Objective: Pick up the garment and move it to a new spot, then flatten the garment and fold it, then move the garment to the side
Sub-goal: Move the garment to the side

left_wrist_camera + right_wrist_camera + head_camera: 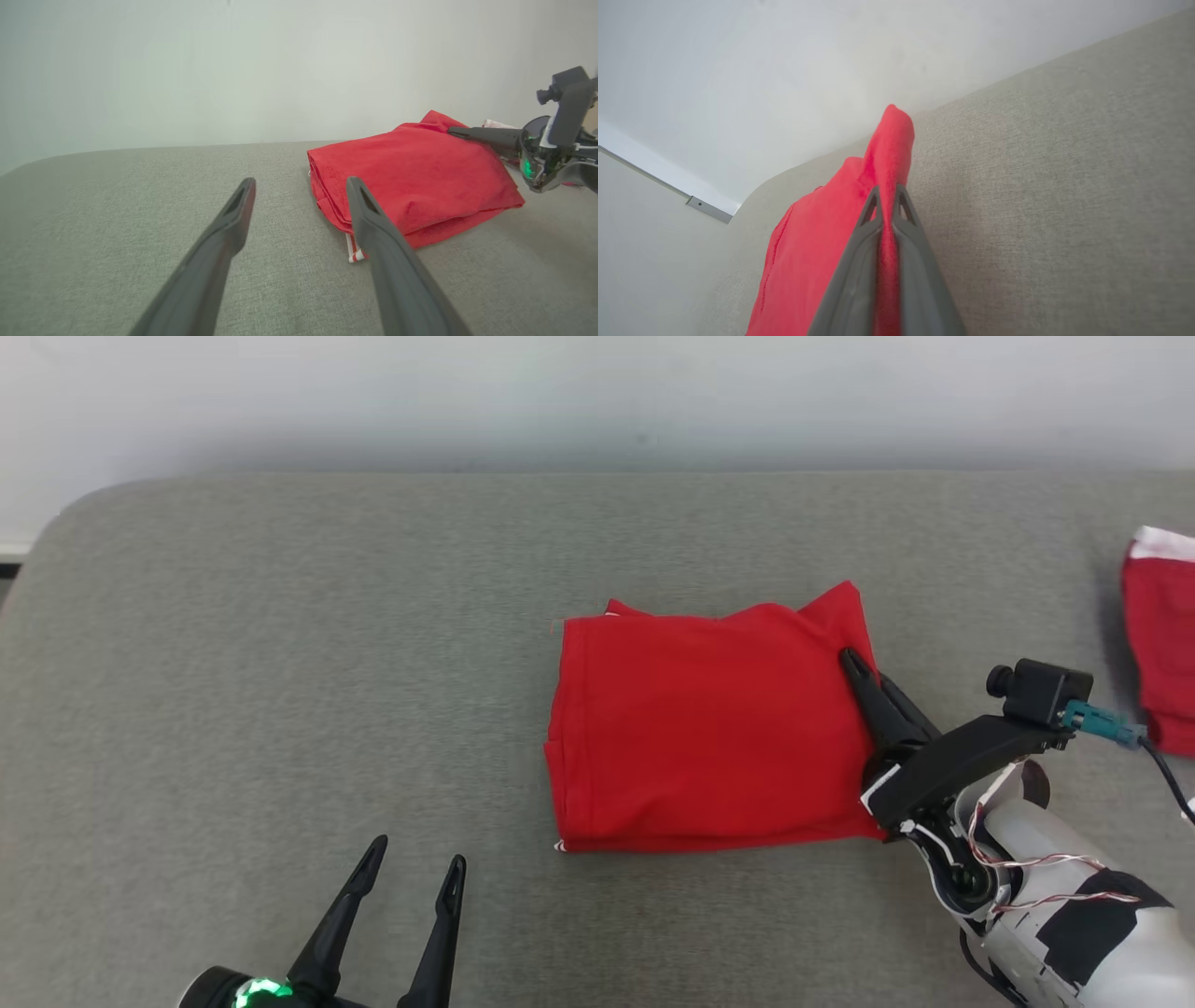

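The right gripper (pixel 887 193) pinches a fold of the red garment (pixel 817 252) between closed fingers, above the grey couch (pixel 1041 196).

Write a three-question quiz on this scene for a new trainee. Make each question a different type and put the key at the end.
1. True or false: the left gripper stands open, apart from the folded red garment.
2. Multiple choice: in the head view, which part of the garment does the right gripper pinch? A, its right edge; B, its left edge; C, its near edge.
3. Short answer: what else lies on the grey cushion, at the head view's right edge?

Key: 1 true; 2 A; 3 a second red cloth with a white band.
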